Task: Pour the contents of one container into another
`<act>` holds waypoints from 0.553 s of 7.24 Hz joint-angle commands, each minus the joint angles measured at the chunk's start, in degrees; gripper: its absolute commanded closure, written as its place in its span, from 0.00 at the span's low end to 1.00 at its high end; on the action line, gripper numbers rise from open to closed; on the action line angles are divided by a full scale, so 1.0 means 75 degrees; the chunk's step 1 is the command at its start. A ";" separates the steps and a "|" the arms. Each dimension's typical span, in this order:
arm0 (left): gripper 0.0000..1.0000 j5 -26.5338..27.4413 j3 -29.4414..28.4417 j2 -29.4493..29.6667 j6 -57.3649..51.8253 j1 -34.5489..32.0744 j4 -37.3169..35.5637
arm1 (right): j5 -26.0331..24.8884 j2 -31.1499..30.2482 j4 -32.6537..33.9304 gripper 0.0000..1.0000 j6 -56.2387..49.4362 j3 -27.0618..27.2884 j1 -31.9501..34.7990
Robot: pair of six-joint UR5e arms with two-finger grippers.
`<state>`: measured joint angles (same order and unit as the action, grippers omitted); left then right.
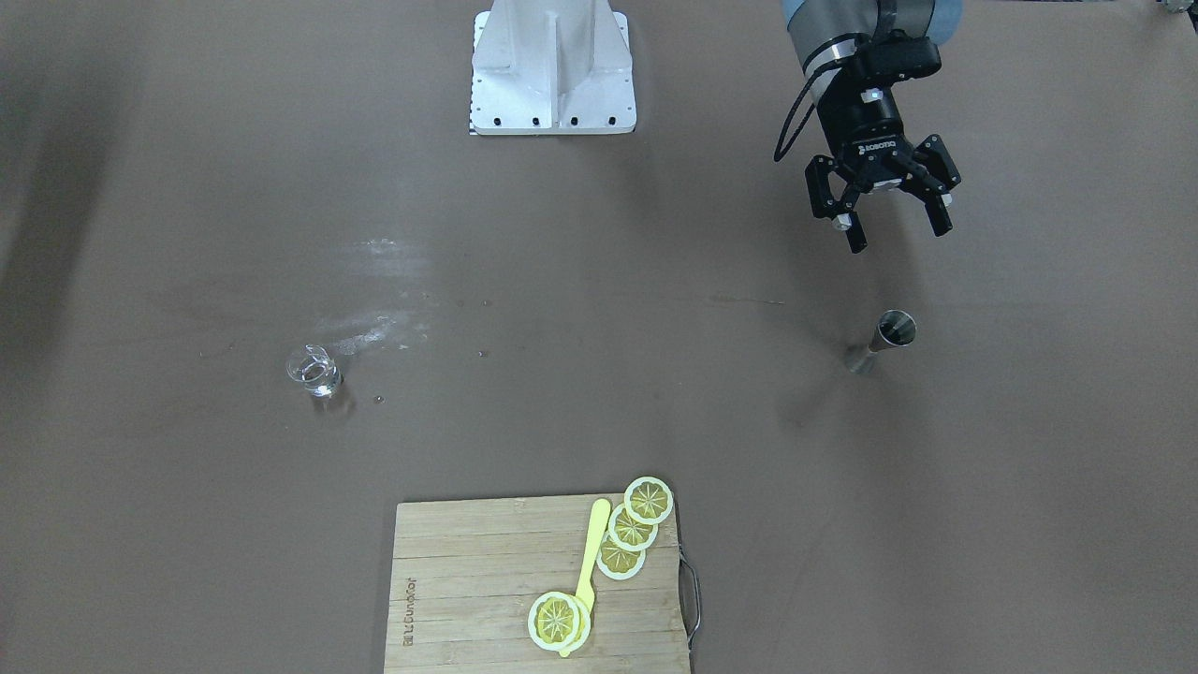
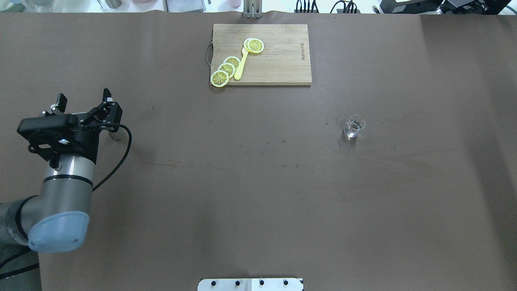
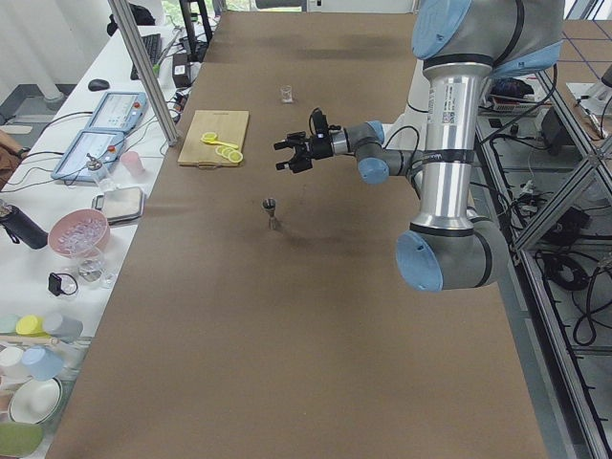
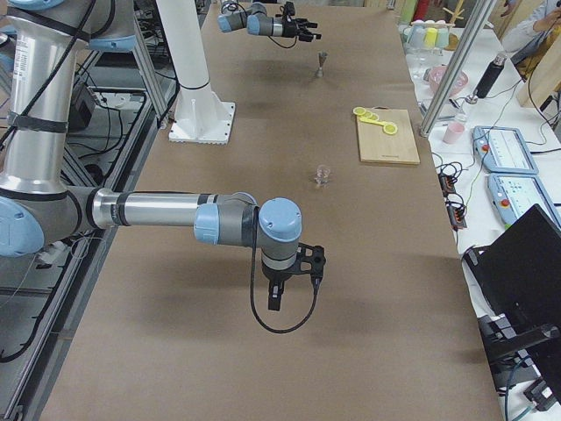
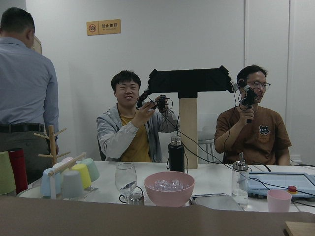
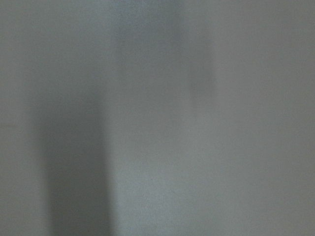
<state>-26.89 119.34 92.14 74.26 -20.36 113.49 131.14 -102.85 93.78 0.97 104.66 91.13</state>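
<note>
The fingers (image 1: 854, 239) of the left gripper (image 1: 897, 234) are spread wide with nothing between them. From overhead I see the same thing. That gripper hangs above the table (image 1: 599, 431), clear of the surface and angled forward. Its wrist camera looks level past the table edge at people seated behind a side bench with a pink bowl (image 5: 169, 187) and a wine glass (image 5: 126, 179) on it.

Near those fingers but apart from them stands the metal jigger (image 1: 884, 339), upright on the table on my left side. In the overhead view the gripper body hides most of it, and only its lower part shows.

The small glass beaker (image 1: 314, 370) sits well apart from the jigger, across the table on the right side, upright, with pale smears (image 1: 374, 328) on the surface beside it. I can't tell how much is in it.

The right gripper (image 4: 294, 276) shows only in the right-side view, low over the table and short of the beaker, so I cannot tell whether its fingers are spread or pressed together. Its wrist camera gives me only a grey blur.

At the far edge, between the two containers, lies a wooden cutting board (image 1: 468, 580). On it are lemon slices (image 1: 633, 529) — three overlapping in a row by the handle side and another set apart — and a yellow utensil (image 1: 590, 552) lies between them. The white base mount (image 1: 552, 70) sits at the robot's edge.
</note>
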 commanded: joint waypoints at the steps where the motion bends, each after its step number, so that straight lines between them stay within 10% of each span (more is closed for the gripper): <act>1: 0.01 -0.2265 0.0225 0.0066 -0.2825 -0.1229 0.1400 | 0.0010 0.0002 0.0000 0.00 0.0000 0.0003 0.0001; 4: 0.01 -0.5195 -0.0124 0.0392 -0.4478 -0.2952 0.1357 | -0.0001 0.0002 0.0000 0.00 0.0000 -0.0021 0.0001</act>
<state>-57.11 120.05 93.59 47.64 -37.46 123.63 131.14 -102.83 93.78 0.97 104.57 91.14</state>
